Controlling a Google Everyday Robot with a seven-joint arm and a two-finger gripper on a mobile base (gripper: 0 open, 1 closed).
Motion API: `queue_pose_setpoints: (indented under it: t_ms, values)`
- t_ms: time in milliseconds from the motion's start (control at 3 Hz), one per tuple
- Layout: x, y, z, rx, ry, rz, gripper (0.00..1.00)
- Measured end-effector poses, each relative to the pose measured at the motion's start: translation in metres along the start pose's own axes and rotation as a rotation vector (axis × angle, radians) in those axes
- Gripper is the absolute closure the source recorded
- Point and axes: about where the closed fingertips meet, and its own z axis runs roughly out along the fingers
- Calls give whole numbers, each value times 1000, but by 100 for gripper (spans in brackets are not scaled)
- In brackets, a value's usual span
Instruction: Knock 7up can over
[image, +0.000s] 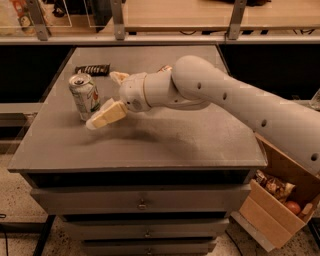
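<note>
The 7up can (84, 96) is silver-white with green and red marks. It stands upright on the left part of the grey table (165, 145). My gripper (103, 99) is just right of the can, low over the table, with its fingers spread open. The near finger (106, 115) points left and reaches the foot of the can; whether it touches I cannot tell. The far finger (119, 77) lies behind, to the right of the can's top. Nothing is held.
A dark flat snack packet (92, 69) lies behind the can. A cardboard box (272, 205) with snacks and fruit stands on the floor at the right. Drawers (142, 202) are below the tabletop and a shelf rail (160, 39) runs behind.
</note>
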Motion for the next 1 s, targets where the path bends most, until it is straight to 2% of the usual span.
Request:
queue_pose_setpoints:
  t_ms: [1000]
  values:
    - [5, -4, 21, 2, -45, 14, 0]
